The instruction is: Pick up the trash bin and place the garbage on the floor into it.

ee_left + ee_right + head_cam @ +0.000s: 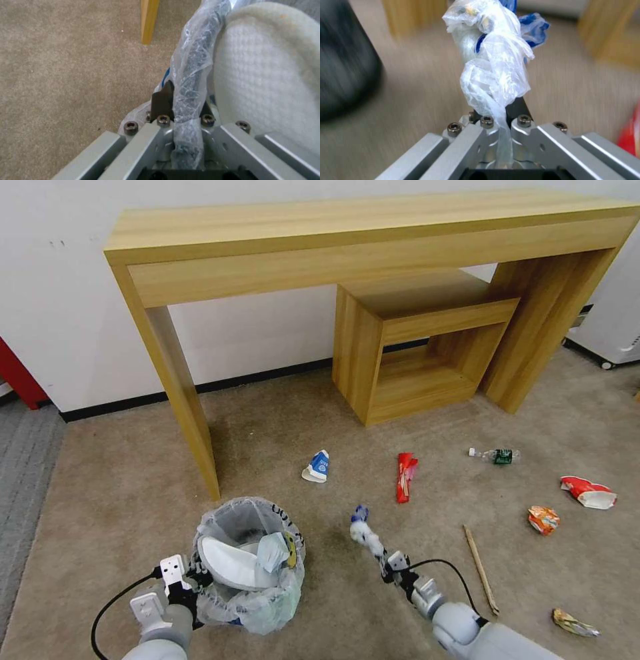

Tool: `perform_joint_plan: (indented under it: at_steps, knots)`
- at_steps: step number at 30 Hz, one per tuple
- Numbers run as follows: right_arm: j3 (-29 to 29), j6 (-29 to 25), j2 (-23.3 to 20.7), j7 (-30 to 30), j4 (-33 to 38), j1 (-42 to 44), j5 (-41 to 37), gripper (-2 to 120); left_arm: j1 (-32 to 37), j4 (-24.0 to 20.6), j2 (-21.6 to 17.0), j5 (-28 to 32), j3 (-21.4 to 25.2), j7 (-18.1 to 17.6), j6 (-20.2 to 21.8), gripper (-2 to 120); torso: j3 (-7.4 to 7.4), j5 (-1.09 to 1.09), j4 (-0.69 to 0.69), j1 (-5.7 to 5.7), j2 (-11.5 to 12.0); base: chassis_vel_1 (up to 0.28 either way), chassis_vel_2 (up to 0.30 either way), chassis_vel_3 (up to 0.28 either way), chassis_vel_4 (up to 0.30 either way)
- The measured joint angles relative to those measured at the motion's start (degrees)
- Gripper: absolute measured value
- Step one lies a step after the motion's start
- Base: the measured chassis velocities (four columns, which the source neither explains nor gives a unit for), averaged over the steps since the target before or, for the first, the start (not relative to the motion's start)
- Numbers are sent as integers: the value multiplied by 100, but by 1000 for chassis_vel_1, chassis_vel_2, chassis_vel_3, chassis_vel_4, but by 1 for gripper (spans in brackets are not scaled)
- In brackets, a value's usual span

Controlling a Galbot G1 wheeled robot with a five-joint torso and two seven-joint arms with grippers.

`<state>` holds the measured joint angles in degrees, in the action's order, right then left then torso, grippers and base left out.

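Note:
The trash bin [248, 587], lined with a crinkly whitish bag, stands on the beige floor [133, 493] at the lower left. A white slipper [227, 565] and a pale mask [272, 551] lie inside it. My left gripper [198, 579] is shut on the bin's left rim [191, 62], beside the slipper [266, 75]. To the bin's right, my right gripper [385, 565] is shut on a crumpled clear and blue wrapper [364, 529] and holds it above the carpet; the wrapper [493, 70] rises from that gripper [504, 113].
Garbage lies ahead and to the right: a blue-white carton [317, 467], a red wrapper [405, 477], a bottle [497, 455], a red-white wrapper [588, 492], an orange wrapper [543, 519], a wooden stick [481, 568]. A wooden desk [333, 227] and a low stool [413, 347] stand behind.

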<state>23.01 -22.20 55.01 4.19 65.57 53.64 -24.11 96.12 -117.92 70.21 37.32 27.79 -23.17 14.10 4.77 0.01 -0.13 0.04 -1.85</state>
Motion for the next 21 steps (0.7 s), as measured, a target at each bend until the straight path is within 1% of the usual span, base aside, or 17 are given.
perform_joint_plan:
  at_steps: [1,2,3,4,5,6,7,8,9,11,12,14,15,18,19,21]
  knots:
    - [-118,-92,-122,-111,356,75,-126,0,-8,5,-14,9,0,-4,1,0,0,-1,0,0,0,0,0,0,0]
    - [-293,-204,-292,-253,862,170,-236,0,-10,6,-33,19,1,-7,4,0,0,0,0,0,0,0,0,0,0]
    - [-468,-431,-510,-477,1384,238,-312,0,-12,6,-53,22,5,-14,5,0,0,-1,0,0,0,0,0,0,0]
    - [-468,-431,-510,-477,1384,238,-312,0,-12,6,-53,22,5,-14,5,0,0,-1,0,0,0,0,0,0,0]
    - [-546,-562,-617,-678,1635,252,-343,0,-15,6,-56,24,5,-15,9,0,0,-2,0,0,0,0,0,0,0]
    - [-655,-839,-834,-1157,2137,227,-438,0,-20,2,-56,24,3,-19,16,0,0,-1,0,0,0,0,0,0,0]
    - [-678,-998,-957,-1474,2446,161,-523,0,-25,-6,-50,24,-3,-20,20,0,0,-2,0,0,0,0,0,0,0]
    - [-678,-998,-957,-1474,2446,161,-523,0,-25,-6,-50,24,-3,-20,20,0,0,-2,0,0,0,0,0,0,0]
    - [-667,-1136,-1073,-1829,2789,58,-659,0,-31,-23,-41,21,-12,-21,25,0,0,-2,1,0,0,0,0,0,0]
    - [-494,-1267,-1182,-2299,3243,-144,-888,0,-36,-74,-27,18,-21,-28,45,0,0,-1,0,0,0,0,0,0,0]
    - [-494,-1267,-1182,-2299,3243,-144,-888,0,-36,-74,-27,18,-21,-28,45,0,0,-1,0,0,0,0,0,0,0]
    - [-258,-1306,-1214,-2552,3404,-341,-1023,0,-31,-117,-20,17,-21,-35,61,0,0,-1,0,0,0,0,0,0,0]
    - [-258,-1306,-1214,-2552,3404,-341,-1023,0,-31,-117,-20,17,-21,-35,61,0,0,-1,0,0,0,0,0,0,0]
    - [301,-1349,-1206,-2756,3359,-826,-1118,0,0,-178,9,13,-17,-42,77,0,0,-1,0,0,0,0,0,0,0]
    - [301,-1349,-1206,-2756,3359,-826,-1118,0,0,-178,9,13,-17,-42,77,0,0,-1,0,0,0,0,0,0,0]
    - [760,-1353,-1128,-2763,3169,-1185,-1158,0,31,-213,50,-12,-11,-44,80,0,0,-2,1,0,0,0,0,0,0]
